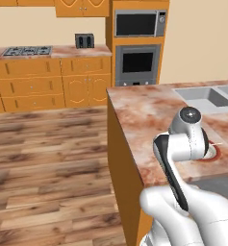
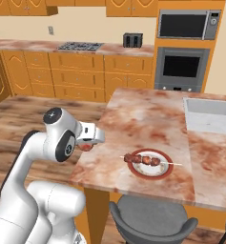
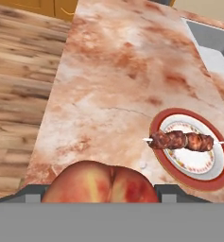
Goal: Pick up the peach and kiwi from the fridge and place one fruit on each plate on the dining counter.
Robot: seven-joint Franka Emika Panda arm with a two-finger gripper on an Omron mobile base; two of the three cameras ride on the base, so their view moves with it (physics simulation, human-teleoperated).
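Peach sits clamped in the jaws of the gripper, just off the near-left edge of the table. Red-rimmed plate lies right of the peach, well apart from it, with a meat skewer across it. Sink is behind the plate; grey stool is below it.

- You have bare dining counter ahead and left of the red-rimmed plate.
- A meat skewer lies across that plate, blocking its centre.
- The sink opens beyond.
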